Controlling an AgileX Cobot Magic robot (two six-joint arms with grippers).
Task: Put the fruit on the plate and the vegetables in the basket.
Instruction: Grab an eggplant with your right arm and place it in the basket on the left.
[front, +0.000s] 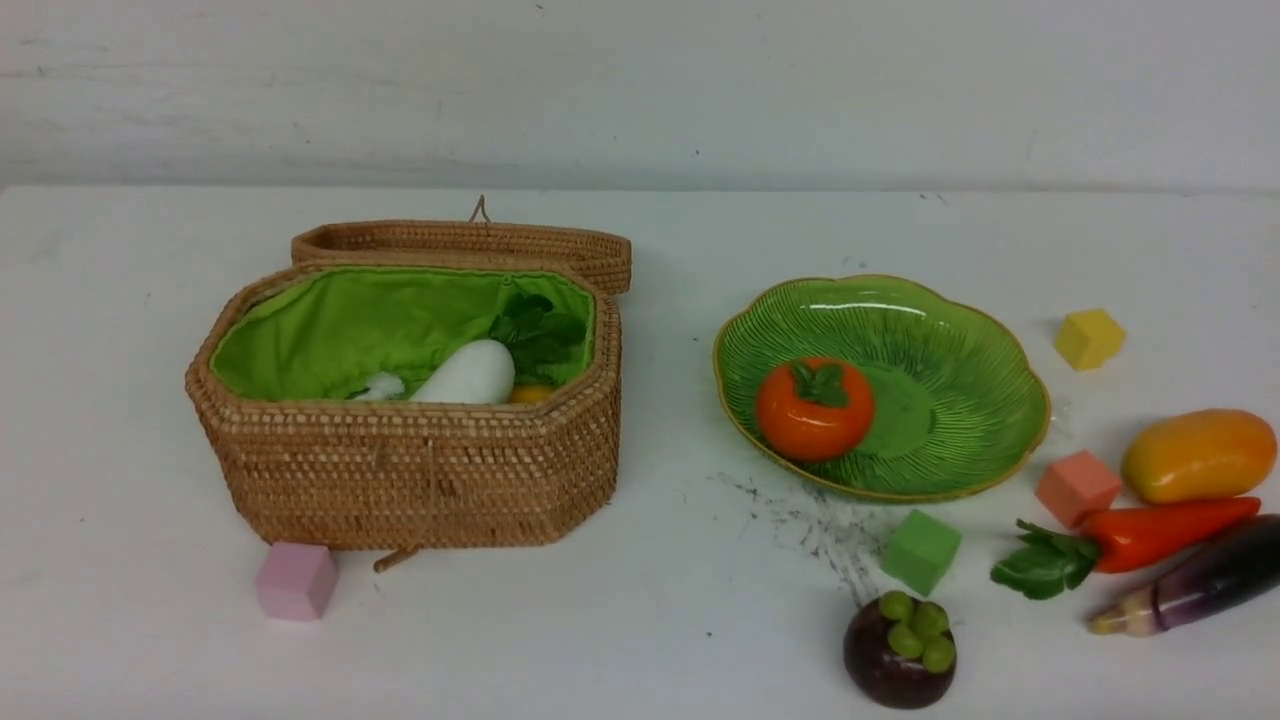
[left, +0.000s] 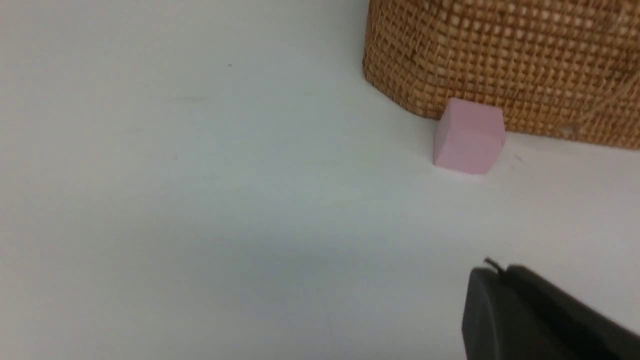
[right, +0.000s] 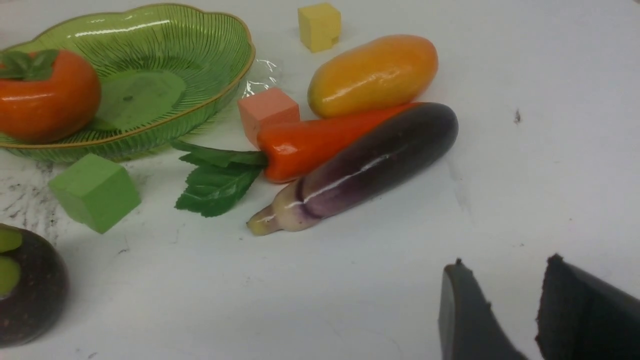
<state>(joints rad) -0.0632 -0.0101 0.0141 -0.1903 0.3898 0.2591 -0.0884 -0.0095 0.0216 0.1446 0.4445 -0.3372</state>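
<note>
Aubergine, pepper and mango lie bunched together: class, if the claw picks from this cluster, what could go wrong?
1. The aubergine lies tight along the pepper, with the mango just behind; the open, empty right claw may not fit a finger between them and could shove a neighbour.
2. All three are glossy and rounded, so a grip might slip.
3. The coral cube beside the pepper could get knocked.

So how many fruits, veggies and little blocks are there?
Fruit: 3 (orange one, mango, purple ball)
Vegetables: 4 (radish, yellow piece, pepper, aubergine)
Blocks: 4 (pink block, yellow block, salmon block, green block)
Total: 11
</note>
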